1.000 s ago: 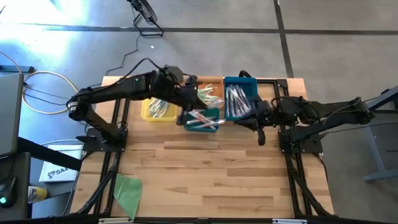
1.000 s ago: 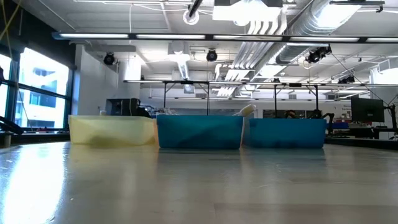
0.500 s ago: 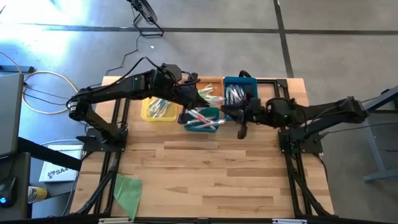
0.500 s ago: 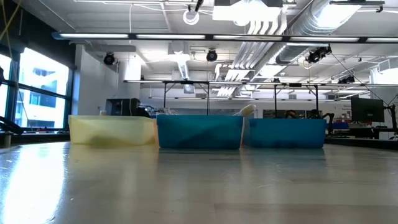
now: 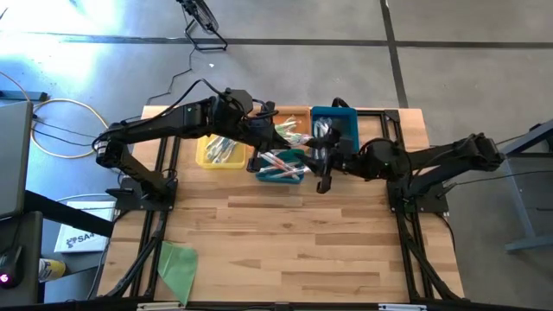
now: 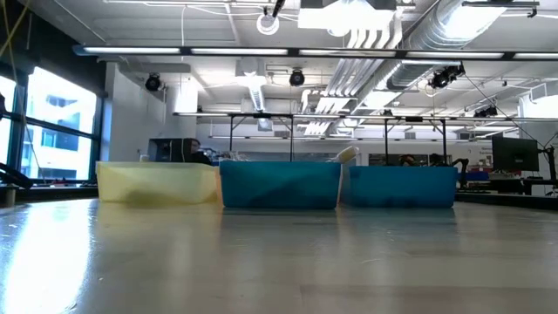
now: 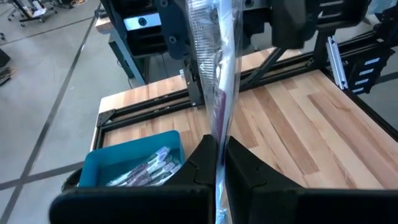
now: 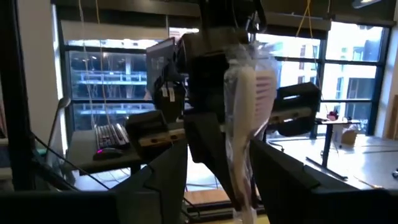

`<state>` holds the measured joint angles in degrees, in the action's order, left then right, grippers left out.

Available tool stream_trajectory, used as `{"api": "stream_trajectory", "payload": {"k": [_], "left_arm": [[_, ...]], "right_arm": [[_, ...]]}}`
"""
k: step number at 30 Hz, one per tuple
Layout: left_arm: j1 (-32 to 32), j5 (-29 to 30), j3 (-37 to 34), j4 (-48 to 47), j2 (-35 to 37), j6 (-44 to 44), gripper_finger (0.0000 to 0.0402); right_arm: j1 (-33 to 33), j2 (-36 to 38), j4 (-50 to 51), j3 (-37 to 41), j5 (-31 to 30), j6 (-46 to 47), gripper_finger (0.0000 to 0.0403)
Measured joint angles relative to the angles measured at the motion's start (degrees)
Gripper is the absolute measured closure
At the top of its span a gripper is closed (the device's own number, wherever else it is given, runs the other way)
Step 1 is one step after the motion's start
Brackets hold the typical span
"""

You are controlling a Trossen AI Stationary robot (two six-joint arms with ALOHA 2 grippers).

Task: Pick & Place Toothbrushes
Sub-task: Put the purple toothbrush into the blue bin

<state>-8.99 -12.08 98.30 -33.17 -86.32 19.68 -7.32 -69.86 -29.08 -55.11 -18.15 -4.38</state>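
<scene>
Wrapped toothbrush (image 7: 214, 68) pinched in left gripper (image 7: 219, 163), long axis upright across the fingertips.
Right gripper (image 8: 219, 180) fingers spread either side of it, near the bench's far edge.

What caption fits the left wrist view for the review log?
Left claw shut on a clear-wrapped toothbrush held upright above the wooden table, blue bin of toothbrushes below.

Wooden slatted table (image 5: 285, 242) sitting on a grey floor. Green cloth-like sheet (image 5: 179, 266) lying flat near the table's front left corner. Yellow bin (image 5: 221, 154) standing at the back, teal bin (image 5: 278, 164) just beside it, blue bin (image 5: 333, 131) further right. Cables (image 5: 52, 121) trailing off the left side
</scene>
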Motion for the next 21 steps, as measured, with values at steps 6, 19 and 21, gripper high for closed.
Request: {"api": "stream_trajectory", "payload": {"k": [6,19,21], "left_arm": [[0.0,0.15,0.0,-0.02,0.0,0.0,0.0398],[0.0,-0.02,0.0,-0.76,-0.07,0.63,0.0398],[0.0,0.01,0.0,-0.98,-0.07,0.66,0.0398]], "right_arm": [[1.22,-0.88,-0.31,0.0,0.08,0.22,0.0256],[1.49,-1.51,-0.76,0.02,-0.05,-0.24,0.0388],[1.49,-1.51,-0.77,0.02,-0.03,-0.22,0.0388]]}}
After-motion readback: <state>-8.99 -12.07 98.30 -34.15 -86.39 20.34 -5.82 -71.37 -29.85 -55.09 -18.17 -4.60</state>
